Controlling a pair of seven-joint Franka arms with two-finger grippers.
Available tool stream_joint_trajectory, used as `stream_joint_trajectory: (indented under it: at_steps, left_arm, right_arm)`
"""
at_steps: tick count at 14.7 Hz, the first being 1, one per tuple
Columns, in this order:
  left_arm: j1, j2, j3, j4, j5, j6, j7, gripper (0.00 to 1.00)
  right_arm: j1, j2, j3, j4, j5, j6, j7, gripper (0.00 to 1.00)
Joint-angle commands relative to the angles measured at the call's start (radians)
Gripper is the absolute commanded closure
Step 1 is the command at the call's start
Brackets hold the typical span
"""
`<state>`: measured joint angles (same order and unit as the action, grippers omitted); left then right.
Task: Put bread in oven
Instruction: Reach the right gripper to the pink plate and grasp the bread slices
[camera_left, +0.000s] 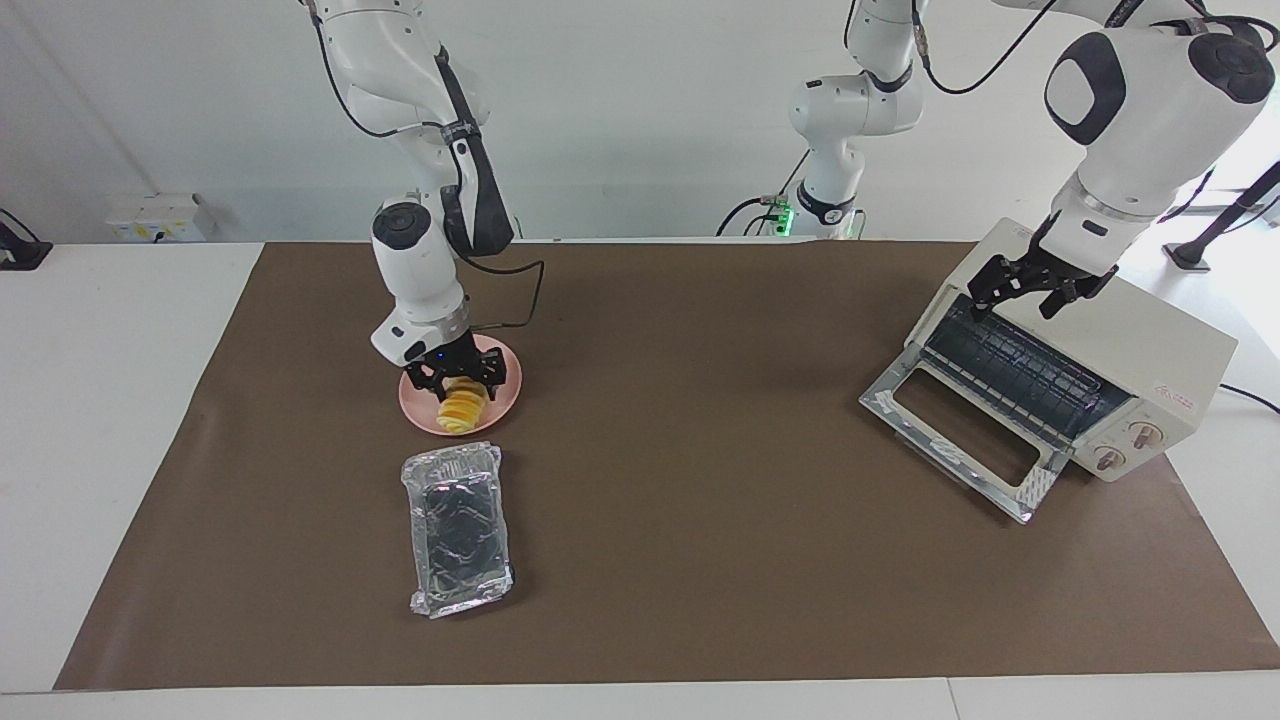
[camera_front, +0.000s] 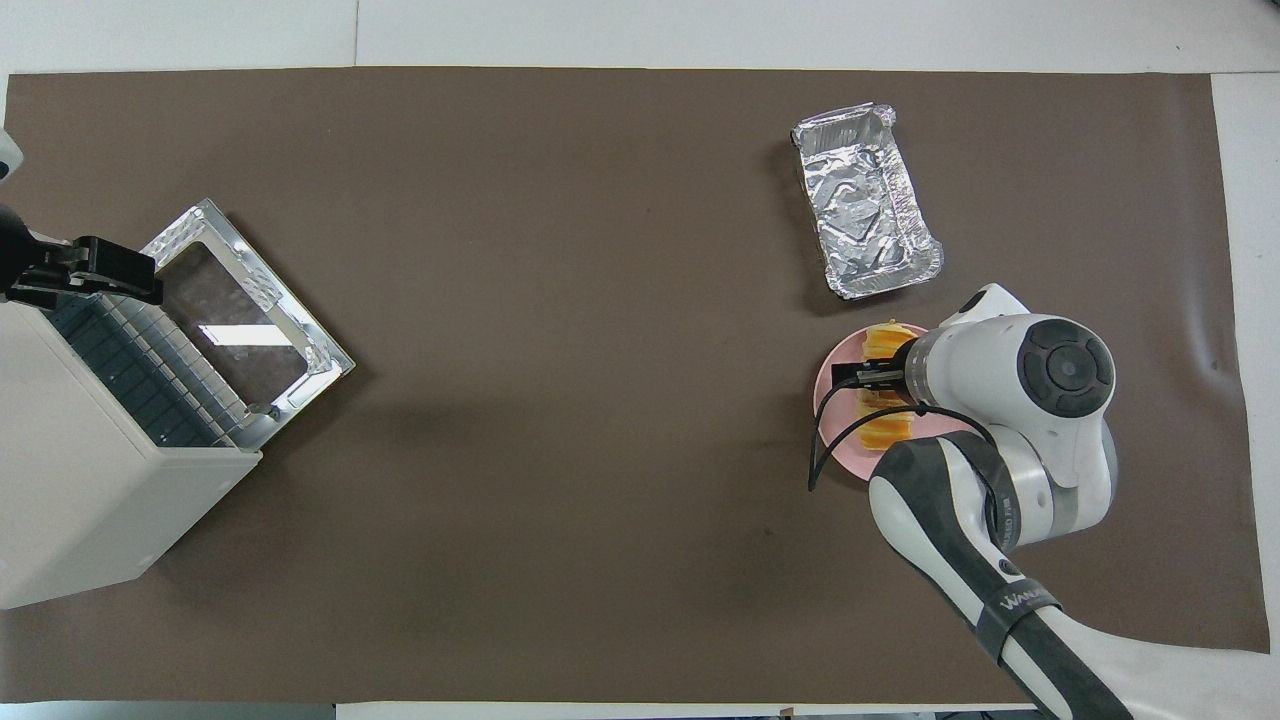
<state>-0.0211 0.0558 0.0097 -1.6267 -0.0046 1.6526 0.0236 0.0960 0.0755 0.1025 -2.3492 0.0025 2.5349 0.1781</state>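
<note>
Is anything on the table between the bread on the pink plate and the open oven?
Nothing visible. Bare brown mat lies between the ridged yellow-orange bread and the cream-white toaster oven, whose glass door is down.
</note>
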Motion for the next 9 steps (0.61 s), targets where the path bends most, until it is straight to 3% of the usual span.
stream_joint_trajectory:
  at_steps: [1, 7, 9]
  left_arm:
    - [-0.003, -0.010, 0.004, -0.005, 0.014, -0.002, 0.004, 0.00]
    - [-0.003, -0.010, 0.004, -0.005, 0.014, -0.002, 0.004, 0.00]
    - [-0.003, -0.010, 0.004, -0.005, 0.014, -0.002, 0.004, 0.00]
  right_arm:
    - [-0.018, -0.026, 0.005, -0.030, -0.019, 0.025, 0.014, 1.00]
    - [-0.018, -0.025, 0.005, -0.010, -0.019, 0.004, 0.014, 1.00]
    - [-0.018, -0.023, 0.005, 0.054, -0.019, -0.100, 0.011, 1.00]
